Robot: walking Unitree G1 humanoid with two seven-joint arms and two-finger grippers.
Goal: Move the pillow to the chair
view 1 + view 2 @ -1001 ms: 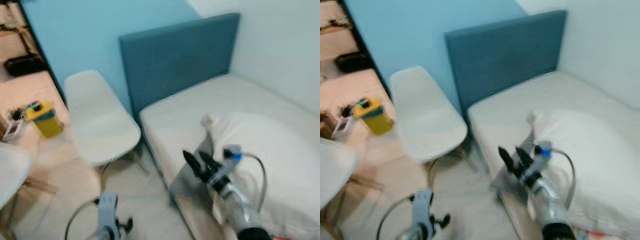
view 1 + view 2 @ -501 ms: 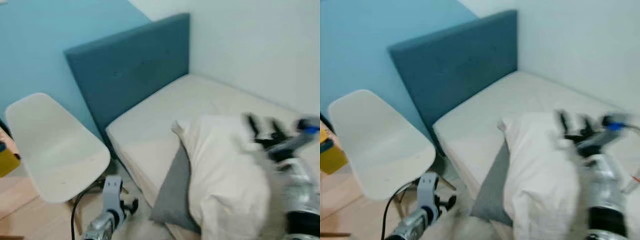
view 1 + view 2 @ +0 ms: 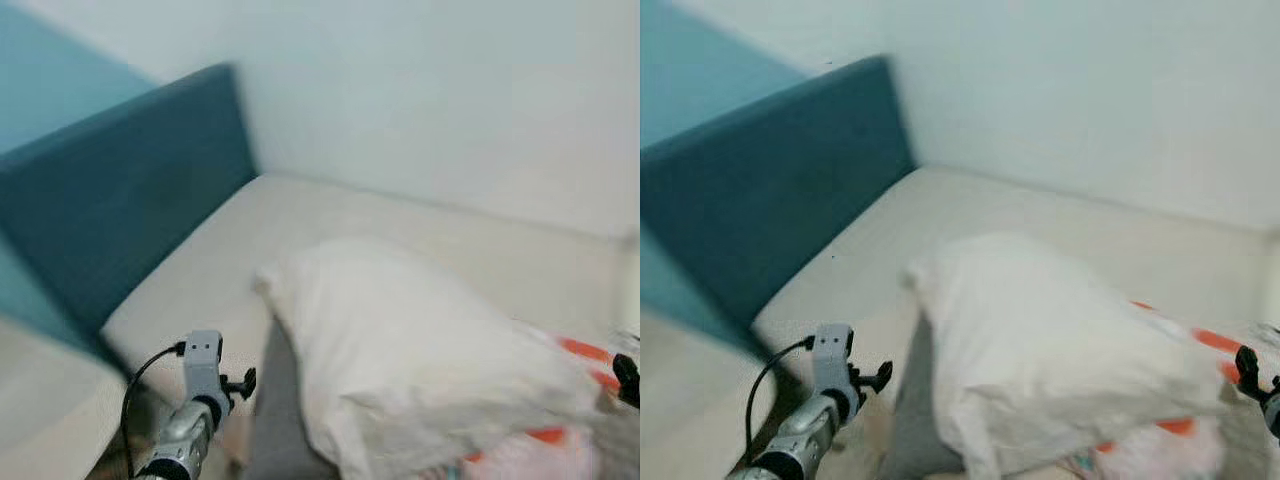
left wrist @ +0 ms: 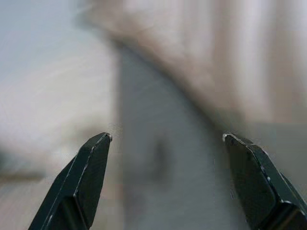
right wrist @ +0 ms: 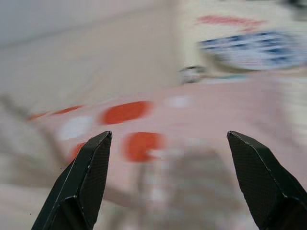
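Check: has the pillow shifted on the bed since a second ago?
No. The pillow lies at the same bed edge near the headboard; the camera panned.

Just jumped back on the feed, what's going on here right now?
The robot faces the bed, and the white pillow lies on it, not yet picked up. The left claw is open, low by the mattress edge near a grey cushion under the pillow. The right claw is open too, over a pink, red-spotted cloth on the pillow's other side. Neither claw holds anything. The picture is blurred.
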